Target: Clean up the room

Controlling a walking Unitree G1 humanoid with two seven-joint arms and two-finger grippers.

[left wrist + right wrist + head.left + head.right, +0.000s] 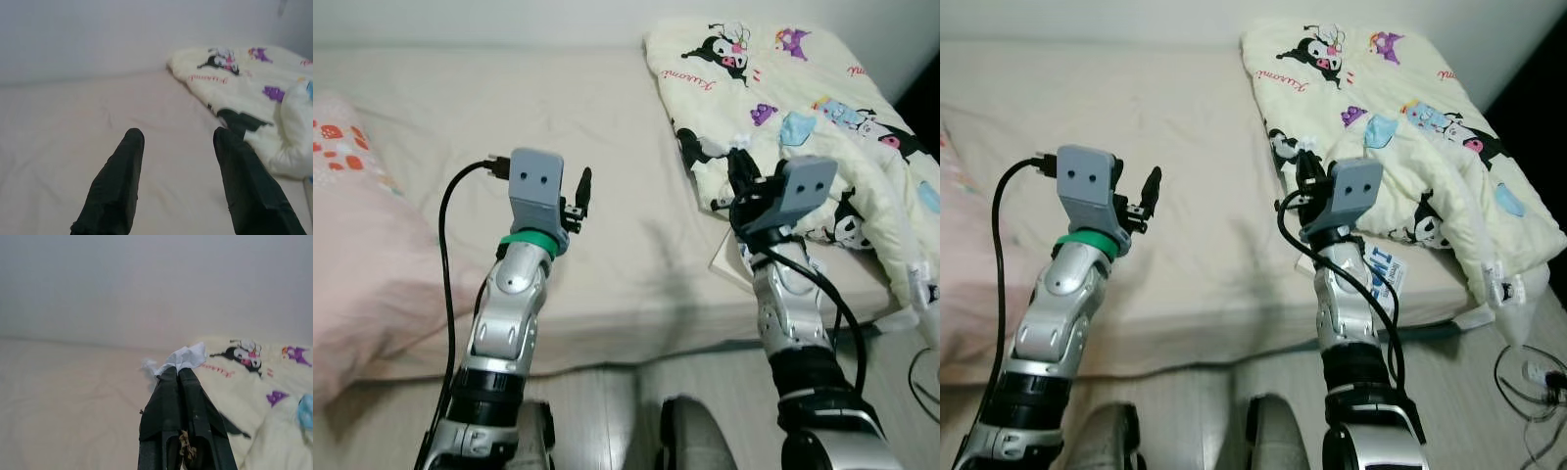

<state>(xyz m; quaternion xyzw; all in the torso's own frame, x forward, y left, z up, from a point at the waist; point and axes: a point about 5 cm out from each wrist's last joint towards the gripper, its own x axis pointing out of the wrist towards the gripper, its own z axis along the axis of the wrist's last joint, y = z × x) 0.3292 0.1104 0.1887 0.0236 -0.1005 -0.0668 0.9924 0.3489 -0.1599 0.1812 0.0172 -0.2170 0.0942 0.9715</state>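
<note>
My right gripper (178,370) is shut on a small crumpled white tissue (188,356), held up over the bed's front edge beside the blanket. In the eye views it (1305,171) stands against the blanket's near left corner, and the tissue shows as a small white tuft there. The left gripper (178,134) is open with nothing between its fingers, raised over the middle of the beige bed sheet (607,117). A cream blanket (783,88) with cartoon prints lies rumpled across the right side of the bed.
A pink pillow (352,245) lies at the bed's left end. A white printed paper (1381,269) pokes out from under the blanket near the front edge. Cables (1528,372) lie on the wooden floor at the right. A white wall runs behind the bed.
</note>
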